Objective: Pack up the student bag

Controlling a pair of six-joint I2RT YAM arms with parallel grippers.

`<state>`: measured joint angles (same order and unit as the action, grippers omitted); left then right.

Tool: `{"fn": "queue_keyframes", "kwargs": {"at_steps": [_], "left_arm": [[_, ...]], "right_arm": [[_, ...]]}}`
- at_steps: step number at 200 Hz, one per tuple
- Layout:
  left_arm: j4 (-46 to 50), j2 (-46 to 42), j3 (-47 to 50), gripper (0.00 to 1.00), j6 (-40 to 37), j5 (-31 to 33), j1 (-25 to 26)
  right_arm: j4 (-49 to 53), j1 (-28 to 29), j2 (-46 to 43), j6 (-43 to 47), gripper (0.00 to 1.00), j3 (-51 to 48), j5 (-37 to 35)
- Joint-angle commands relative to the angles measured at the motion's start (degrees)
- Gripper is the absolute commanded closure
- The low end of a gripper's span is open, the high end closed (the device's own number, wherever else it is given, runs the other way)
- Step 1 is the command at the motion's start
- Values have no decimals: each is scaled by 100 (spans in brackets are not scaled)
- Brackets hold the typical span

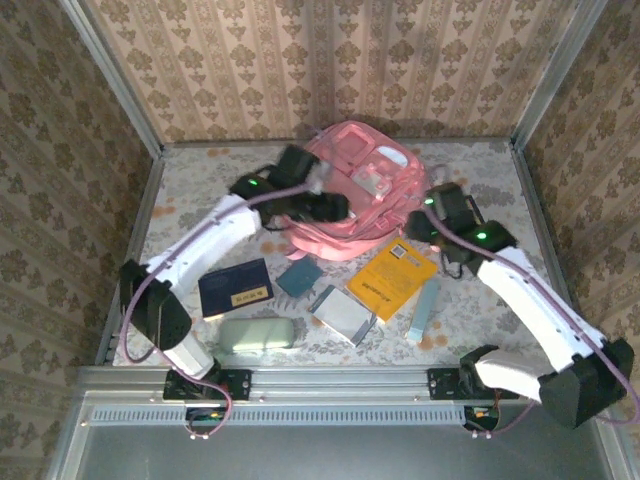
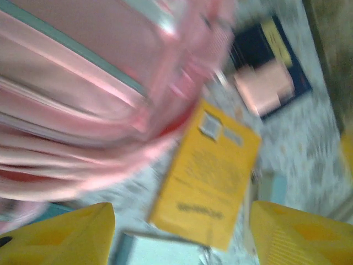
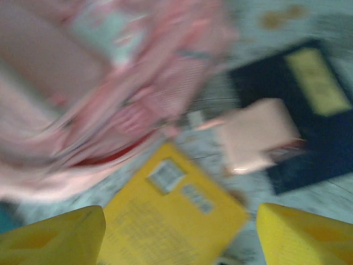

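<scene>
The student bag, a large pink backpack, lies at the back middle of the table. My left gripper hovers at its front left edge. My right gripper is just off its right side. In the blurred left wrist view the yellow fingers stand wide apart and open. Nothing is between them, and the bag and a yellow book lie below. The right gripper is open too, over the same yellow book, with the bag at its upper left.
In front of the bag lie the yellow book, a navy book, a small teal square, a grey notebook, a pale blue strip and a pale green case. A pink strap end rests by the navy book.
</scene>
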<state>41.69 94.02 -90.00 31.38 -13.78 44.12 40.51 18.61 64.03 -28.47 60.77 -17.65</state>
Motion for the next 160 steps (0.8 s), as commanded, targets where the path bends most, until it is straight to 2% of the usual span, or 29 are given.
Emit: {"fn": "queue_keyframes", "kwargs": {"at_steps": [1,21,33,63,91,160], "left_arm": [[42,370,57,33,168,464,734],[-76,757,-81,32,62,477,1221],[-141,1025,-219,32,55,289,1425],[44,1736,-908,30,-278,8,1958],[412,2530,-1701,24,-498,-147,2320],[1739,4103,-3682,23,-452,202,2584]], "right_arm": [[656,-1115,-938,-1298,26,-320,-361],[617,-1961,-1658,-1877,27,-681,-57],[579,-2264,-1933,-2139,28,-840,186],[666,-2334,-2048,-2387,28,-877,230],[603,-2370,-2126,-2409,28,-935,291],[581,-2397,-2315,-2470,28,-1128,162]]}}
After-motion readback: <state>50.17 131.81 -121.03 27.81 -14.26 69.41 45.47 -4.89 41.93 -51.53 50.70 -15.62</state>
